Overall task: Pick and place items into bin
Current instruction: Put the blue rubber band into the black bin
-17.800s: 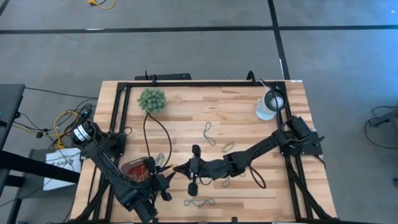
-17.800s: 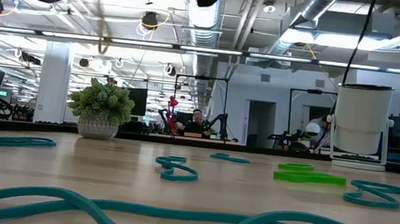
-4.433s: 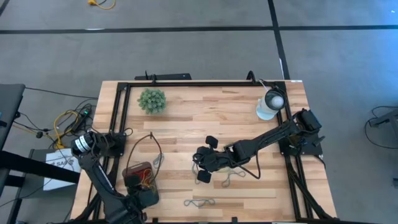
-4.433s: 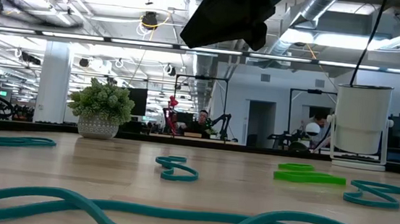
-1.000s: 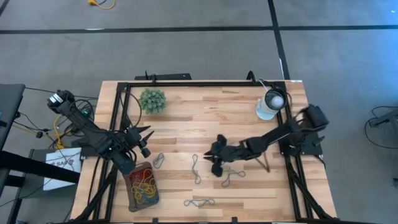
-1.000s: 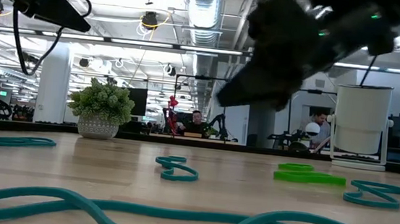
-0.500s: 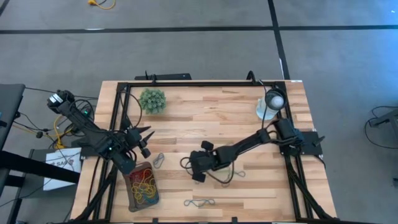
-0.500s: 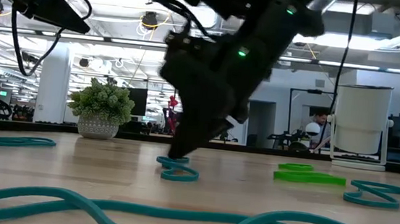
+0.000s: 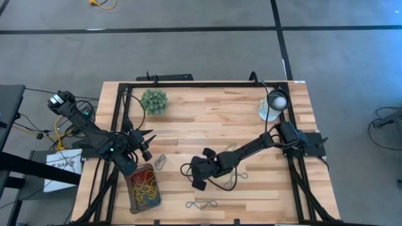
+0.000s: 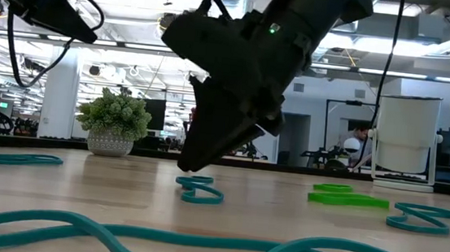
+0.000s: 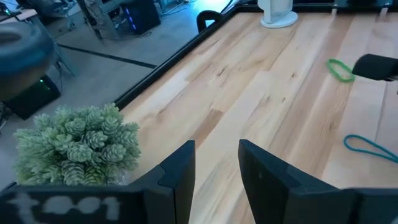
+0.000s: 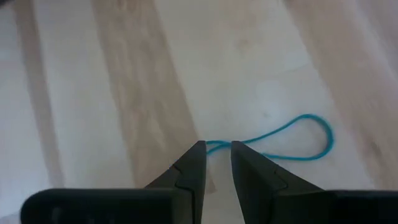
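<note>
My right gripper (image 12: 216,148) is low over the table's middle (image 9: 192,174), open. Its fingertips stand on either side of one end of a blue-green rubber-band loop (image 12: 292,140) that lies flat on the wood; whether they touch it I cannot tell. More loops lie loose at the left (image 9: 160,161), at the near edge (image 9: 201,204) and beside the right arm (image 9: 236,177). The dark bin (image 9: 130,186) at the near left holds several red and yellow loops (image 9: 146,188). My left gripper (image 9: 149,143) hangs open and raised, just beyond the bin's far end.
A fuzzy green plant ball (image 9: 153,101) stands at the far left and a white lamp-like object (image 9: 273,105) at the far right. A black metal frame (image 9: 119,107) runs along the table's edges. A green loop (image 11: 339,70) lies near the right arm.
My right gripper has gone down, from higher up over the table's middle to just over the blue-green loop at the centre. The left arm has moved away from over the bin.
</note>
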Controlling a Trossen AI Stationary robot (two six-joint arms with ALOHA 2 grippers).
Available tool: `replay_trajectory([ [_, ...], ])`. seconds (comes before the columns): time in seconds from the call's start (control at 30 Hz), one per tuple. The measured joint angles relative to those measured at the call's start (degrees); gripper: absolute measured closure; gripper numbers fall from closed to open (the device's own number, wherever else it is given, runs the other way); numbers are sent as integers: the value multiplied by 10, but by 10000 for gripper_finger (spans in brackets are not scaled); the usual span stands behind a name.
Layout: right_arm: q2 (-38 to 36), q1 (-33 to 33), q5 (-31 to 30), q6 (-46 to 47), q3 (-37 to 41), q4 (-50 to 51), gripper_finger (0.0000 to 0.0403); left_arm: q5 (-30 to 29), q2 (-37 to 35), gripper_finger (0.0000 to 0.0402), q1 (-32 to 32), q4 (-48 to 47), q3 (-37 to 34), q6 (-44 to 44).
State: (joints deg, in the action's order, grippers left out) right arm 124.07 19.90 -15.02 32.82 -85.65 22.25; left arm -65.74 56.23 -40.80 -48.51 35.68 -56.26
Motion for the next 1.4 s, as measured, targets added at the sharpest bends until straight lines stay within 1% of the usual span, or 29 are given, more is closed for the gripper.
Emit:
replay_trajectory([
  [0.2, 0, -2, 0, 3, 0, 1, 334, 14, 0, 288, 0, 0, 0, -4],
  [0.33, 18, 0, -5, -12, 0, -14, 334, 14, 0, 288, 0, 0, 0, -4],
  [0.57, 47, 0, 14, -13, -2, -30, 336, 14, 0, 288, 0, 0, 0, -5],
  [0.63, 49, 0, 17, -4, -3, -30, 348, 14, 0, 288, 0, 0, 0, -5],
  [0.73, 50, 0, 19, 3, -3, -33, 387, 14, 0, 288, 0, 0, 0, -5],
  [0.77, 50, 0, 20, 0, -2, -39, 394, 14, 0, 288, 0, 0, 0, -5],
  [0.87, 39, 3, 16, -3, 0, -54, 394, 14, 0, 288, 0, 0, 0, -8],
  [0.97, 25, 3, 3, -34, 4, -75, 400, 14, 0, 288, 0, 2, 0, -22],
  [1.07, 6, 3, -18, -64, 4, -132, 400, 14, 0, 288, 0, 12, 0, -23],
  [1.2, -13, 2, -22, -117, 0, -202, 401, 14, 0, 288, 0, 32, 0, -17],
  [1.3, -16, 2, -10, -145, 4, -234, 402, 2, 0, 288, -1, 34, 0, -18],
  [1.4, -19, 2, 12, -160, -4, -315, 402, -33, 0, 288, -1, 34, 0, -19],
])
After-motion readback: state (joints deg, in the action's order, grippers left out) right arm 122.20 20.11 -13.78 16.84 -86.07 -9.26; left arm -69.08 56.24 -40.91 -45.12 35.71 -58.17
